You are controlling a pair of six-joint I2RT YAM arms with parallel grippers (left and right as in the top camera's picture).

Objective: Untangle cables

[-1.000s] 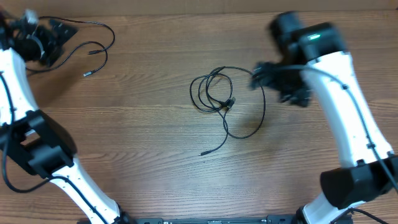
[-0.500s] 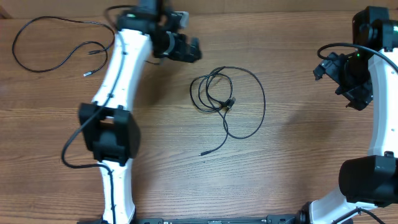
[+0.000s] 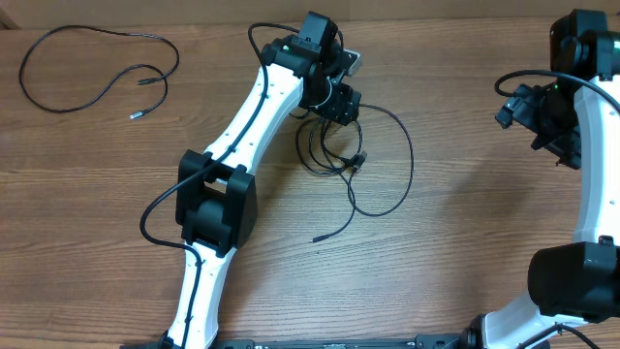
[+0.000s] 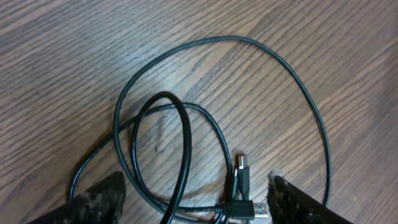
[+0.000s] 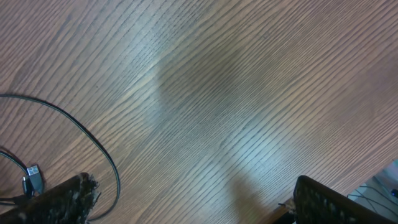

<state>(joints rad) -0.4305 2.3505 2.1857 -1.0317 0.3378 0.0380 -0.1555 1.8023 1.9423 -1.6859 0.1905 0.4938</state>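
Overhead: the left hand, having swung over the tangled cables, is hovering open and empty, preparing a grasp.

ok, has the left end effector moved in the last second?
Yes: left end effector swung right, away from the loose cable, to above the tangled cables.

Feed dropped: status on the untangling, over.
Left gripper open over tangled cables, nothing gripped. Right gripper open, off aside. One loose cable apart, far left.
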